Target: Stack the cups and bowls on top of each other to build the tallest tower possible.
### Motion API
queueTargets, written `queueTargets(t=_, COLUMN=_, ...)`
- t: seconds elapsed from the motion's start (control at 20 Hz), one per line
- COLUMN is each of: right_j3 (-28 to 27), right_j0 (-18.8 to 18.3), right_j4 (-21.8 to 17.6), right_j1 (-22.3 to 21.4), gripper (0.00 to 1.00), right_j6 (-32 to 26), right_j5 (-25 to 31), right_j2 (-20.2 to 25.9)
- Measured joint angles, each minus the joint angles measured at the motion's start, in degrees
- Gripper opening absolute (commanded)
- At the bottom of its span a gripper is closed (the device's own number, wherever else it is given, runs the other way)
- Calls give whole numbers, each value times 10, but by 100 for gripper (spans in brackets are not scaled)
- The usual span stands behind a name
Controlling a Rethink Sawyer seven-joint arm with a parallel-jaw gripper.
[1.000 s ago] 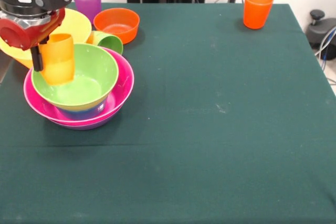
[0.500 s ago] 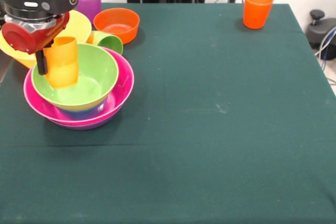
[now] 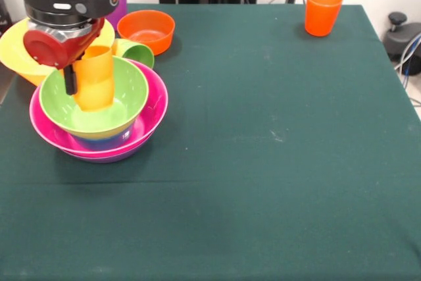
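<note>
1. Your gripper (image 3: 84, 78) is pinching the yellow-orange cup (image 3: 96, 81) by its rim, with one dark finger (image 3: 68, 81) showing on the cup's left side.
2. You are holding that cup upright inside the light green bowl (image 3: 125, 97), its base low in the hollow; whether it is touching the bowl's floor cannot be told.
3. The tower is sitting at the table's (image 3: 276, 162) left: the light green bowl is nesting on the blue bowl (image 3: 105, 141), inside the pink bowl (image 3: 152, 115), with the purple bowl (image 3: 108, 158) showing beneath.
4. Behind the tower you are seeing the yellow bowl (image 3: 14, 51), the light green cup (image 3: 135, 52) lying on its side, and the orange bowl (image 3: 146, 29).
5. The purple cup (image 3: 121, 1) is peeking out behind the arm.
6. The orange cup (image 3: 323, 11) is standing upright, well apart, near the far right corner.
</note>
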Motion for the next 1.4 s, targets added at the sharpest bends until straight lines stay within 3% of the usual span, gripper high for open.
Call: queueTargets(t=1.4, right_j3=19, right_j0=9, right_j4=0, right_j1=-27, gripper=0, right_j6=0, right_j5=0, right_j2=0)
